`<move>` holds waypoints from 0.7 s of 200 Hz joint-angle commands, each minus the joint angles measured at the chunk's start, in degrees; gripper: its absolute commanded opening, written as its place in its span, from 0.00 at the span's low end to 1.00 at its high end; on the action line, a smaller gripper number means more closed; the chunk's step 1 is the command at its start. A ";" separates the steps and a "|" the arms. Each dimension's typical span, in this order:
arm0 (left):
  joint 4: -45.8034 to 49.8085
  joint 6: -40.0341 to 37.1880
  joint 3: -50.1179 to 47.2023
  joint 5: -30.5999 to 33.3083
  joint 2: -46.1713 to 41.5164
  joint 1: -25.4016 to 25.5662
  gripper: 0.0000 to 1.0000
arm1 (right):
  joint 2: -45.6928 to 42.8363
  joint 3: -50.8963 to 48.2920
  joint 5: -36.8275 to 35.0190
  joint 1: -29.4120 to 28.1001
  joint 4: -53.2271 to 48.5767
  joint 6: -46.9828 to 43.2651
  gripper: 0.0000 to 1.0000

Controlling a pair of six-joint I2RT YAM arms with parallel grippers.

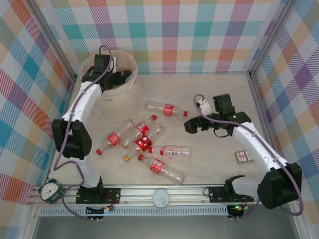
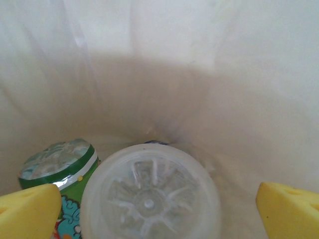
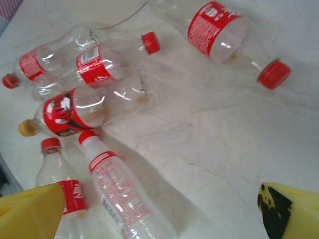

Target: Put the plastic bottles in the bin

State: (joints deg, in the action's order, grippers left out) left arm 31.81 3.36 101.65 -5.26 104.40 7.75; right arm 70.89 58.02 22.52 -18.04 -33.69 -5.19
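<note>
A: Cream plastic bin at the far left of the desk, left arm reaching down into it. Wrist view shows the left fingers spread wide. A clear bottle sits between them, base toward the camera, with a gap on its right side. I read it as let go and lying in the bin beside a green-labelled bottle.

B: Then left's job is the exit. Lift straight up with fingers wide and clear the rim before swinging out. Sideways drag could tip the bin.

A: Mid-desk there's a loose pile, with red labels, red caps and one orange cap. Several overlap or touch.

B: Skip the tangle for now. A grab in there likely catches two.

A: Just right of the pile, the right fingers are wide too, with nothing between them, hovering over bare desk. The nearest loner is a red-labelled bottle, between the bin and that arm and apart from the pile.

B: Take that one. Close across the label, mid-body, square to the long axis. The thin plastic will squash, and it may squirt out if pinched near the cap. Wait for left to clear the bin before carrying over.

A: Small red-and-white box at the far right.

B: Not a bottle. Leave it.
</note>
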 commanded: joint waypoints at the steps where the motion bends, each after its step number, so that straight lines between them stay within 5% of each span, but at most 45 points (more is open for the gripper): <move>1: 3.32 -1.57 4.17 -0.99 -5.18 0.34 1.00 | 3.84 4.39 -4.09 -0.82 0.22 -8.17 0.99; 83: 19.64 -1.20 7.35 9.38 -16.40 0.27 1.00 | 26.90 21.55 -5.98 -1.08 -0.06 -25.02 0.96; 140: 21.52 7.40 -6.56 0.83 -32.18 0.17 1.00 | 43.05 35.69 -5.85 -2.36 -4.89 -30.49 0.96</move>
State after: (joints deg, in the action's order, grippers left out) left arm 50.41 5.67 99.50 0.03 76.62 7.75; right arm 109.75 89.14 15.59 -19.57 -35.24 -31.51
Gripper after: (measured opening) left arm 0.996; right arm 0.956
